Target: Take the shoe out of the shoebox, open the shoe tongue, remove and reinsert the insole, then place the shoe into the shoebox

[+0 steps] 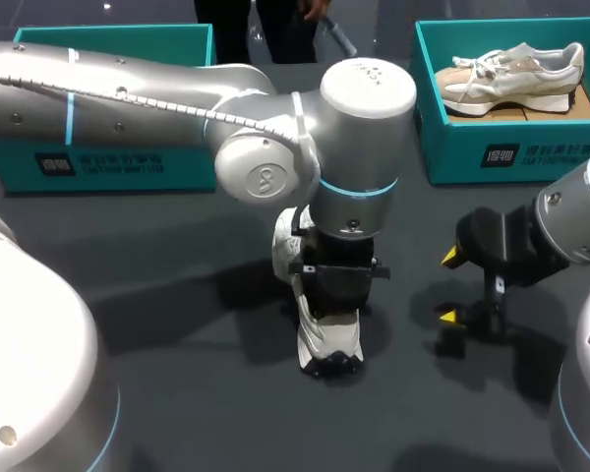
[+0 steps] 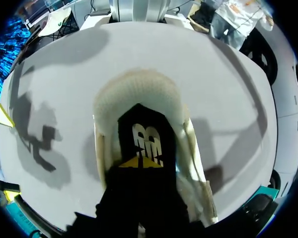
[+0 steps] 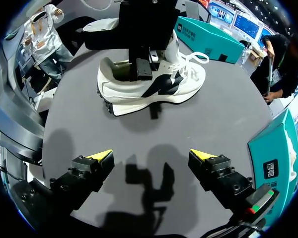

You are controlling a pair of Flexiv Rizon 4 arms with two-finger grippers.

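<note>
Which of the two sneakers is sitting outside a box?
The white sneaker with black side panels, standing on the dark table at the left gripper. The cream sneaker lies inside the teal cardboard shoebox.

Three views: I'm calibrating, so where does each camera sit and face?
Head view: above, behind, looking down on the table; left arm and right arm show.
Left wrist view: straight down into the shoe; left gripper in it.
Right wrist view: across the table at the shoe; its open fingers show.
All share the shoe.

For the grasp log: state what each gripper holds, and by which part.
Right gripper is open and holds nothing. Left gripper is down in the opening of the white shoe; any grasp there cannot be told.
</note>
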